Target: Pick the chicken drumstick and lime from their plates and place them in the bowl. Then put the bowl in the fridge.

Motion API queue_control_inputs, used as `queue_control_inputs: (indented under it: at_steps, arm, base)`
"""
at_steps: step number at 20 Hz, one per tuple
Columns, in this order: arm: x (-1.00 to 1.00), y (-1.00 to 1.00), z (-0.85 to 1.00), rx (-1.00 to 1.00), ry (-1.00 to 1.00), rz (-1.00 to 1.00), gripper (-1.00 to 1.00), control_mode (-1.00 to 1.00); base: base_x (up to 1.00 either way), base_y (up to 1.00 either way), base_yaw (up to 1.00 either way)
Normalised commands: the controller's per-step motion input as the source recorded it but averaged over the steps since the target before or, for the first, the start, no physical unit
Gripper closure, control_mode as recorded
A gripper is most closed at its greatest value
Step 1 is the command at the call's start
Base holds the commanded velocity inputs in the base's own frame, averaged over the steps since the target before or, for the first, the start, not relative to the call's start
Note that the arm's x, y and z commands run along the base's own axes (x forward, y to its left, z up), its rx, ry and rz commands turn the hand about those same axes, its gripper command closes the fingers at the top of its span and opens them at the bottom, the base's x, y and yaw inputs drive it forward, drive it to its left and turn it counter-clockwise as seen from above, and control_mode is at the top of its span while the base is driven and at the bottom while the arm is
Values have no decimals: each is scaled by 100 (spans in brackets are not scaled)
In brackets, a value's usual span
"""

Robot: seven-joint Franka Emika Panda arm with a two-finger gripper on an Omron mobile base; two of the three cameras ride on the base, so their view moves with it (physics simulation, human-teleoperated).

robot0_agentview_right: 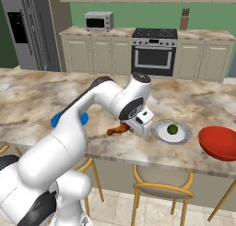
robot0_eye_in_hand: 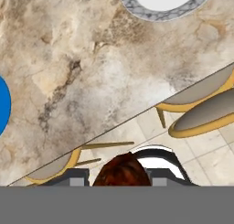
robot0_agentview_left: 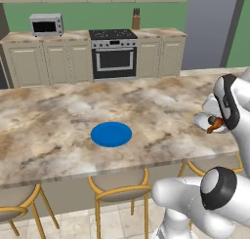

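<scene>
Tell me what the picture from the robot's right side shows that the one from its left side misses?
Right side alone: the lime lying on a grey-rimmed white plate, the red bowl at the counter's edge, and the fridge with its black panel. Left side alone: the whole blue plate, bare. Both share the marble counter, the stove, the microwave, and the chicken drumstick gripped in the fingers.
</scene>
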Motion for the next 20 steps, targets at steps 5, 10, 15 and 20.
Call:
queue_control_inputs:
  at_steps: [5, 10, 15, 20]
  arm:
    - [0, -61, 12, -15, 10, 0, 100, -100]
    - [0, -61, 1, -16, 9, -1, 100, -100]
    - [1, -62, 0, -3, 1, -11, 100, -100]
    - [0, -60, -1, -1, -4, -16, 100, -100]
  base:
    - [0, 0, 0]
    - [0, 0, 0]
    - [0, 0, 0]
    - [0, 0, 0]
